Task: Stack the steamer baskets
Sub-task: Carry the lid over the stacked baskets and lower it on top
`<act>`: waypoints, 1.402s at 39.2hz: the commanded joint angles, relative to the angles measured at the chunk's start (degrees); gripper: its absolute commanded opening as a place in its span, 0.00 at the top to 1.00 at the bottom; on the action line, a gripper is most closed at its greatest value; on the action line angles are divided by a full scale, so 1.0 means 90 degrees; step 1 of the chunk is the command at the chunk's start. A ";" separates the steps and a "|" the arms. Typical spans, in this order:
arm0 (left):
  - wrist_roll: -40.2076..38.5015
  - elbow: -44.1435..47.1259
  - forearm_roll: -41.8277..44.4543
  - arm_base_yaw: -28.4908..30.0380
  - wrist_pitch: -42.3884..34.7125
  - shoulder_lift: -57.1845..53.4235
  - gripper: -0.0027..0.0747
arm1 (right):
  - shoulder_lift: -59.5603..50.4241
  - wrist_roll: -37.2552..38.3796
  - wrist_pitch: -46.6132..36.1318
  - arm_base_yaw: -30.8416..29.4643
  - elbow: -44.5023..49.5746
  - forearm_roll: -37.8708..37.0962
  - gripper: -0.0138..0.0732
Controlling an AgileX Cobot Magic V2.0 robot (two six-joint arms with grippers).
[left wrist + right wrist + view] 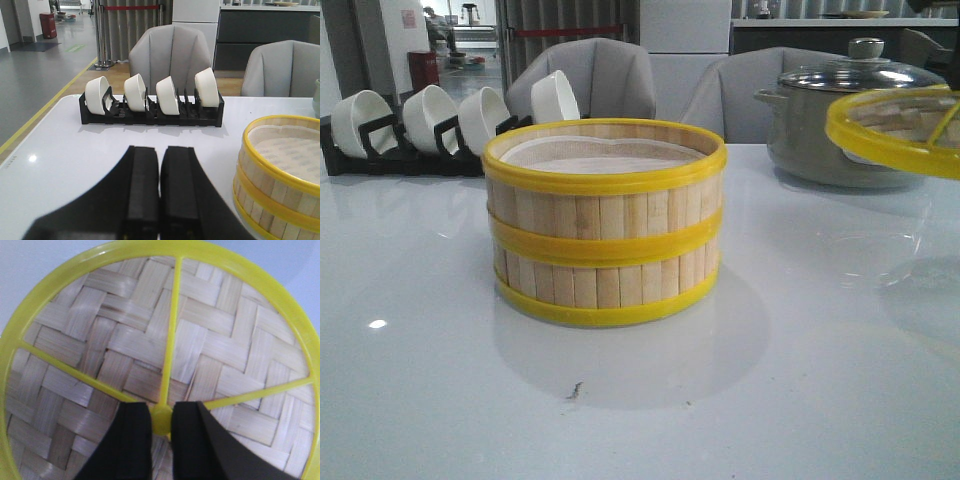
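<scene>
Two steamer baskets stand stacked in the middle of the white table, the upper one (605,175) on the lower one (605,285), with white liner showing in the top tier. In the left wrist view the stack (280,180) is to the side of my left gripper (160,172), which is shut on nothing above the table. My right gripper (161,421) is shut on the yellow knob of the woven-bamboo lid (100,340). That lid (895,125) hangs tilted in the air to the right of the stack. Only part of my right gripper shows in the front view.
A grey-green pot (840,130) with a glass lid stands at the back right, behind the raised lid. A black rack of white bowls (420,125) sits at the back left, also seen as rack (150,110). Grey chairs stand beyond the table's far edge.
</scene>
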 commanded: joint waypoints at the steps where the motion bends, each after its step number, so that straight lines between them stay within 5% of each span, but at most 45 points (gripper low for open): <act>1: -0.0065 -0.0188 -0.0023 0.0005 -0.0584 0.0039 0.85 | -0.0378 -0.0047 -0.0020 0.0390 -0.0577 -0.0015 0.78; 29: -0.0065 -0.0188 -0.0023 0.0005 -0.0584 0.0039 0.85 | 0.0861 -0.0047 0.0311 0.3141 -0.2827 0.0115 0.78; 55: -0.0065 -0.0188 -0.0023 0.0005 -0.0584 0.0039 0.85 | 0.1861 -0.0047 0.0488 0.3602 -0.3845 0.0115 0.78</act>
